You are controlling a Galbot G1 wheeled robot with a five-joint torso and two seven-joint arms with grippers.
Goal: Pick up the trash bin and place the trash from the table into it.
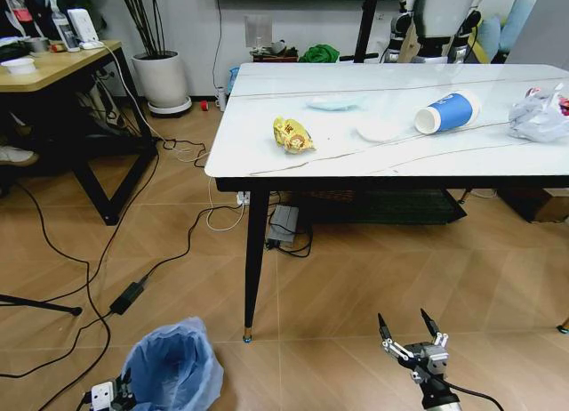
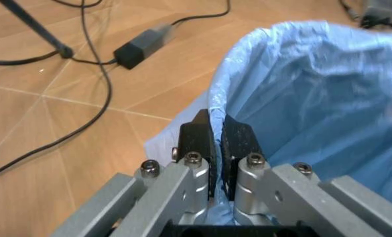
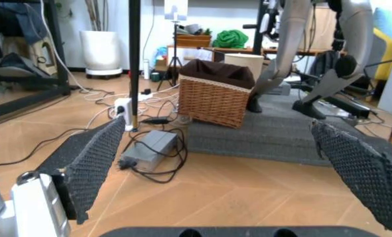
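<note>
1. Trash bin [image 1: 173,368]: standing on the floor just off the near left leg of the tabletop [image 1: 267,135], lined with a light-blue bag.
2. Left pincer [image 2: 215,129]: sitting at the bin's near rim, its black fingers pressed together and pinching the bag's frilled edge, one finger inside the rim and one outside.
3. Right pincer [image 1: 410,333]: hanging low over the floor to the right of that table leg, fingers spread wide and holding nothing.
4. Trash on the tabletop: a yellow snack packet [image 1: 292,135] lying nearest the left front corner; a white round lid [image 1: 380,130] resting to its right; a blue-and-white paper cup [image 1: 447,112] lying on its side further right, its long axis running roughly along the tabletop, open mouth facing the packet; crumpled clear film [image 1: 536,117] sitting at the far right end.
5. Key relation: all the trash is lying above and beyond both pincers. The left arm is occupied with the bin, so the free right arm looks the likelier one for the cup and film.
</note>
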